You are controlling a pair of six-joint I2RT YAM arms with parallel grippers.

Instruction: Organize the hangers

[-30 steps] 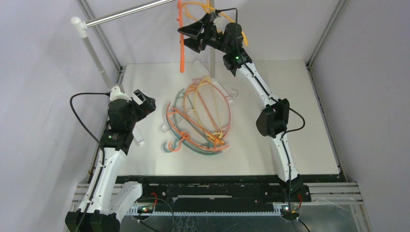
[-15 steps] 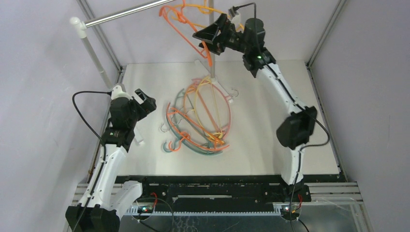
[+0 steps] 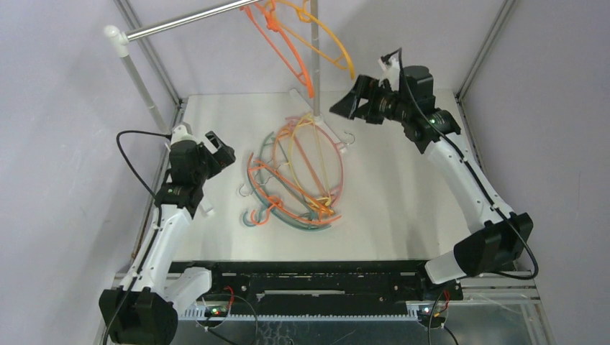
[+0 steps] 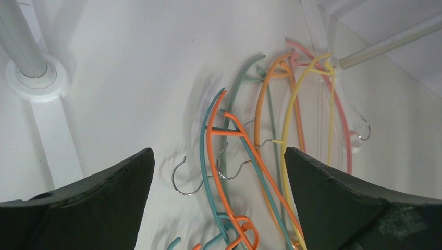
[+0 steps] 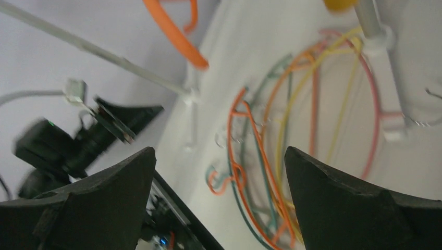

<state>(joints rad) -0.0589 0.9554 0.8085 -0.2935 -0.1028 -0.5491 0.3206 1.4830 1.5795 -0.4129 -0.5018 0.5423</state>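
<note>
Near the desk's left edge, the left gripper hovers wide open and empty. Most hangers lie tangled mid-desk. Only an orange hanger and a yellow hanger hang from the rail over the far edge. The right gripper, toward the far right corner, also gapes empty. The task looks barely begun.

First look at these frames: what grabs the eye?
A tangled pile of hangers in orange, yellow, pink and teal lies on the table. Up behind it, an orange hanger and a yellow hanger hang by the rail. The left pincer and right pincer are open and empty.
</note>
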